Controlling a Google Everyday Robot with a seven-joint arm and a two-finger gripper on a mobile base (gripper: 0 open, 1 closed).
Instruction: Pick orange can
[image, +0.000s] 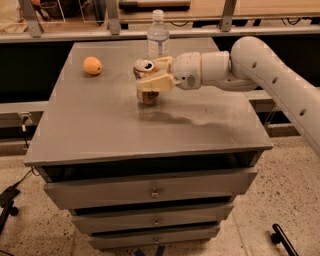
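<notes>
- White arm reaches in from the right, its long link sloping up to a level wrist over the back half of the table.
- And the gripper is clamped on the orange can: one cream finger lies across the can's front, the other sits behind it near the rim.
- That can stands upright towards the back of the tabletop, about midway across, silver top showing; its base pokes out below the front finger, and whether it touches the surface I cannot tell.
- Just behind it stands a clear bottle, towards the far edge and very near the rear finger.
- Over to the left, well apart, an orange fruit rests near the left edge.
- Bare grey surface runs from the can to the front edge and across the right side under the arm.
- Drawers stack below the top.
- Writing on the can is covered by the finger; the bottle's label is too small to read.
</notes>
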